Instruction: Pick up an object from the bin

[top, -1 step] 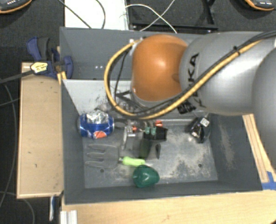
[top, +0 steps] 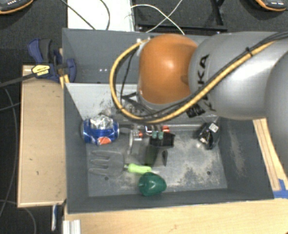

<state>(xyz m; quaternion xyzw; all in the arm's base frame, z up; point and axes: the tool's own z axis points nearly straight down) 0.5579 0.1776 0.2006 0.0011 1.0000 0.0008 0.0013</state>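
While arm (top: 241, 72) reads KUKA | end effector (top: 143, 152) by lime-green stick (top: 138, 168) | grip state: cannot tell

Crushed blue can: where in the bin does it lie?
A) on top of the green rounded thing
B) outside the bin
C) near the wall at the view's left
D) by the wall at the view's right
C: the crushed blue can lies near the bin wall at the view's left, left of the gripper and apart from the green rounded thing at the near edge.

Blue can (top: 100, 130), green lump (top: 151, 185), lime stick (top: 138, 168), black clip (top: 207, 135), one each
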